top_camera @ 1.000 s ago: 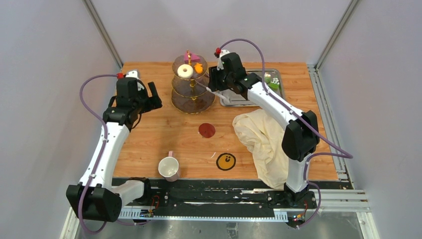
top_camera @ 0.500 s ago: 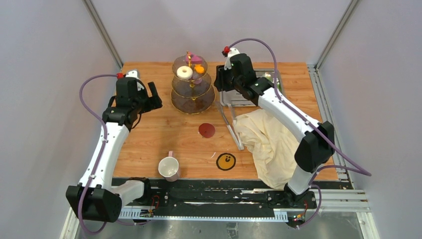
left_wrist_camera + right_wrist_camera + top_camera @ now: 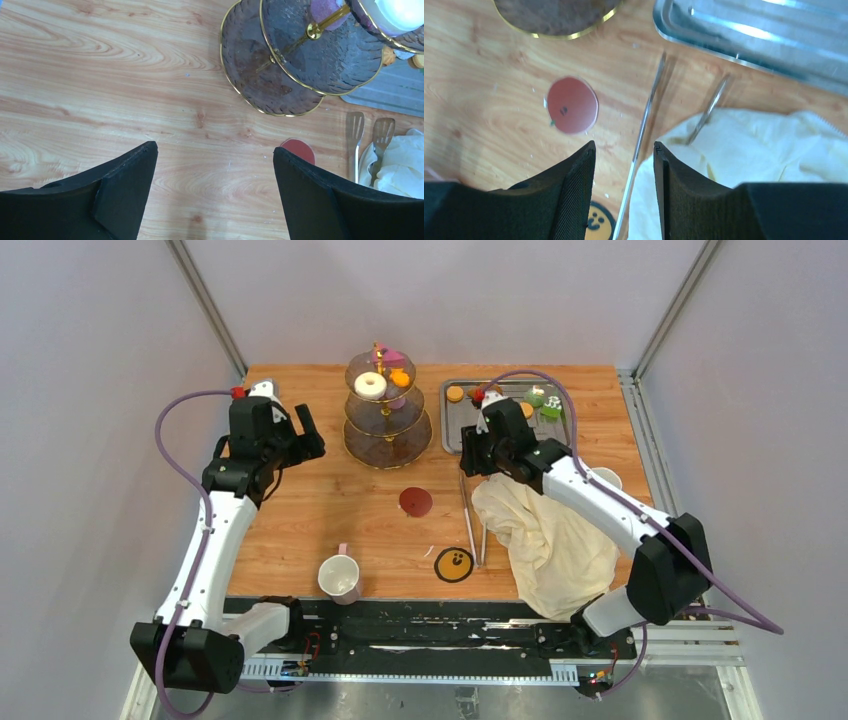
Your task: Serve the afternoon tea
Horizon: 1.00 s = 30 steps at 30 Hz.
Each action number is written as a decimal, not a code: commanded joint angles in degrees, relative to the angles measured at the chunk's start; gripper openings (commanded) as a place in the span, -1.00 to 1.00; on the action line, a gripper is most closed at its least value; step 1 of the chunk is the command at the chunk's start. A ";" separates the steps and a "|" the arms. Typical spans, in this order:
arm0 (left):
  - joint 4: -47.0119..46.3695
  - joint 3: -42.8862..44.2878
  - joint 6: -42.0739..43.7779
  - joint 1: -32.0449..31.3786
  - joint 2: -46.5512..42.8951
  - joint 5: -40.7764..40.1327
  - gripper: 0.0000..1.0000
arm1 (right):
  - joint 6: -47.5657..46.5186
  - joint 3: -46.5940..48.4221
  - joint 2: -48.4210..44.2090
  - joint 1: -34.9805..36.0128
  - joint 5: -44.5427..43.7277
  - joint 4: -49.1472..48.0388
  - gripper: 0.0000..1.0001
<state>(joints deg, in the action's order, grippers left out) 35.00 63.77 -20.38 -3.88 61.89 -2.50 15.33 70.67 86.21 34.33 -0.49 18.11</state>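
Hovered mid-serving with right gripper (image 3: 624, 150) part-open above the tongs (image 3: 644, 125) at the edge of the cloth (image 3: 550, 530), clamping nothing, left gripper (image 3: 215, 150) wide and empty near the stand (image 3: 388, 455), donut (image 3: 371, 386) already on its top tier, macarons (image 3: 455, 393) waiting in the tray (image 3: 749, 35); likely called for gripping the tongs next.

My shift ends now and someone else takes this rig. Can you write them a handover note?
Left tool: open, empty, left of the stand.
Right tool: open above the tongs, which lie on the table beside the cloth.
Done: donut, orange piece and pink cake sit on the top tier.
Left: macarons and green cakes are on the tray; bottom tier is bare; one mug stands near the front edge, the other right of the cloth, neither on a coaster.
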 commanded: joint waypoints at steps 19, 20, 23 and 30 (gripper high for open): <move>-0.03 -1.60 -0.73 0.29 -2.32 0.20 0.80 | 4.91 -6.17 13.85 4.16 2.43 0.63 -0.26; -0.02 -1.64 -0.73 0.28 -2.30 0.19 0.80 | 4.71 -6.23 14.48 4.17 2.43 0.56 -0.32; -0.03 -1.72 -0.63 0.28 -2.35 0.04 0.80 | 4.23 -5.69 16.70 4.21 2.84 0.62 -0.54; -0.15 -1.65 -0.64 0.28 -2.13 0.42 0.80 | 2.42 -3.80 13.70 4.25 1.61 3.52 -0.99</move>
<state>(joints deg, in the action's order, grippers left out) 35.07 62.54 -21.45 -3.88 60.60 -1.98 19.46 64.40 102.41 37.36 2.39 19.33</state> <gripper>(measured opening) 0.902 0.029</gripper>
